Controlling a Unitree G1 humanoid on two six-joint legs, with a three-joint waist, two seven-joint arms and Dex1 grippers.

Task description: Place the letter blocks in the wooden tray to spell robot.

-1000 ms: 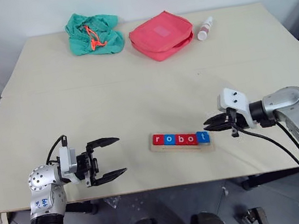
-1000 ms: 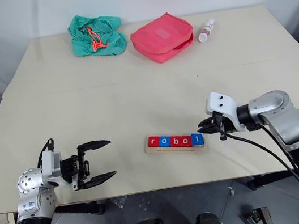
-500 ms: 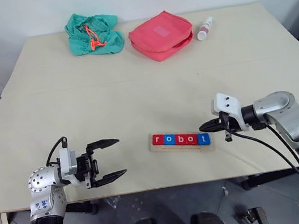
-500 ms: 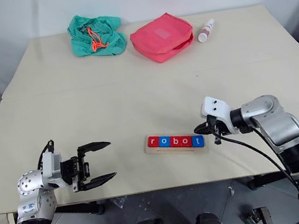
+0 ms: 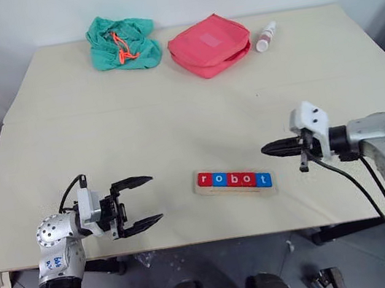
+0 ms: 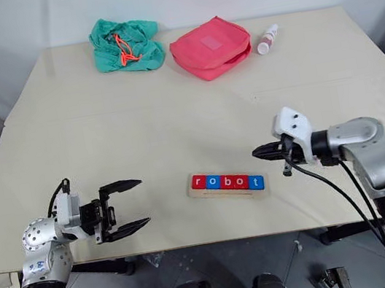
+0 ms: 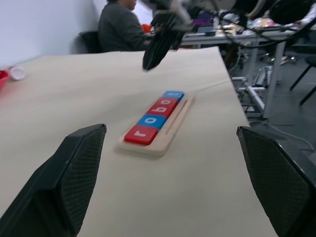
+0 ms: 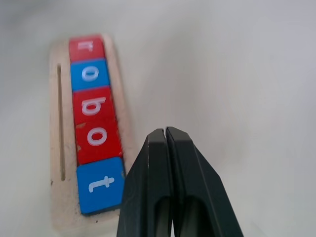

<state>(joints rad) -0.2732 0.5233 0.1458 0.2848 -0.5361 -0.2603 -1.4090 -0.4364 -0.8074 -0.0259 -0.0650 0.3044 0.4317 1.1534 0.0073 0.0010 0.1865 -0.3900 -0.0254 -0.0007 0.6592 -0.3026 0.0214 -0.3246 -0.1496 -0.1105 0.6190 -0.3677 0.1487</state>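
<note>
- Near the front edge of the pale counter [image 5: 173, 117], between the robot's 2 arms, lies the wooden tray [image 5: 234, 188], a long narrow strip with a thin groove along one side.
- On the tray sit the letter blocks [image 5: 232, 179], 5 flat square tiles touching edge to edge: red, blue, red, red, blue.
- White lowercase letters on the tiles read "r", "o", "b", "o", "t", spelling "robot"; judged from this, the word looks complete.
- No brand or other writing can be read on the tray or tiles.
- The tiles look light, stiff and smooth; a likely hold is a pinch across 2 opposite edges of 1 tile, which is awkward while neighbours touch it.
- The tray appears rigid and light, so a push on its end could slide it.
- The right gripper [image 5: 273, 148] hovers just beside the "t" end, fingers pressed together, holding nothing.
- The left gripper [image 5: 137, 203] sits well apart from the "r" end, fingers spread wide, empty.
</note>
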